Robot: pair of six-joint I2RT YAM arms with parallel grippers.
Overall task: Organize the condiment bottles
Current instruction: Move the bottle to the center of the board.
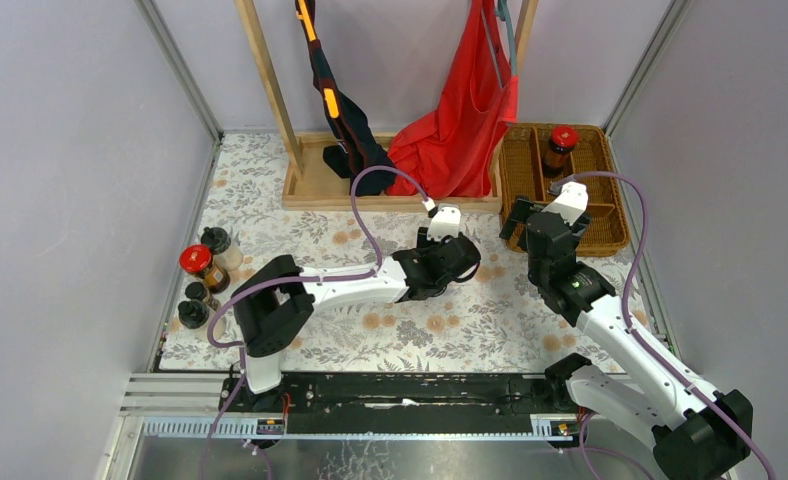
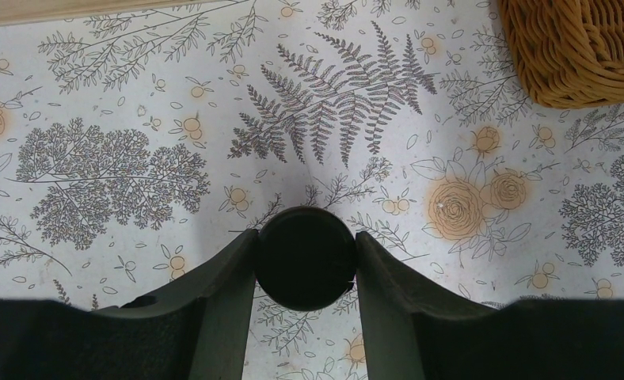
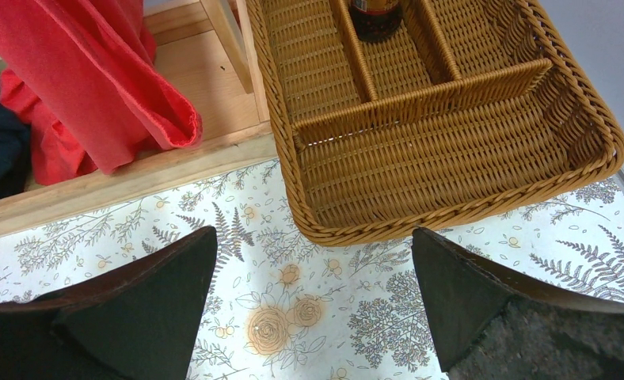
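The left end effector [image 2: 306,239] is clamped on a black-capped bottle [image 2: 306,269] over mid-worktop [image 1: 470,330]. The right end effector [image 3: 313,234] gapes wide at the wicker basket's [image 3: 435,166] 6 o'clock edge. Inside, toward 12, stands a red-lidded jar [image 1: 561,146]. Four more bottles [image 1: 202,285] cluster at the worktop's 9 o'clock.

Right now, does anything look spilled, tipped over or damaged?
Nothing stands out. One red-lidded jar stands upright in the basket, the four bottles at the left stand upright, and the left end effector grips a black-capped bottle squarely.
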